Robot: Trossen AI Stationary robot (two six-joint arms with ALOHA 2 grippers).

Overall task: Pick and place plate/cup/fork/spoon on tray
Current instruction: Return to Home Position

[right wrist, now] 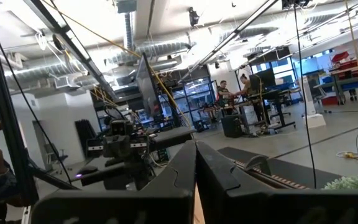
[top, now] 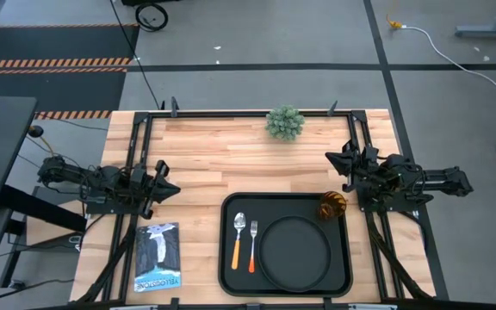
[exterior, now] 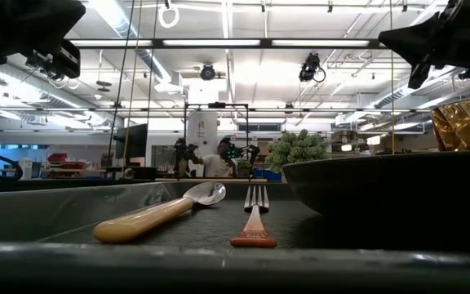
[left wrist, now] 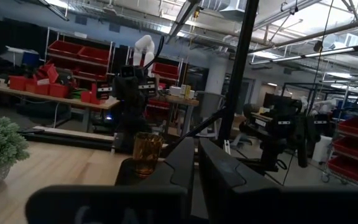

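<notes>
Spoon and fork lie side by side in tray, left of plate, handles toward the near edge. Cup upright in tray's far right corner. Left gripper and right gripper both closed, empty, off tray.

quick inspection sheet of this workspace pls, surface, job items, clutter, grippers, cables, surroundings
surface: wooden table, tray at its near edge
job's things: plate, cup, fork and spoon all on the tray
clutter: green plant at the far edge; booklet left of the tray
grippers: left gripper and right gripper both shut, empty, apart from the tray
cables: white cable on the floor
surroundings: workshop, person far behind
</notes>
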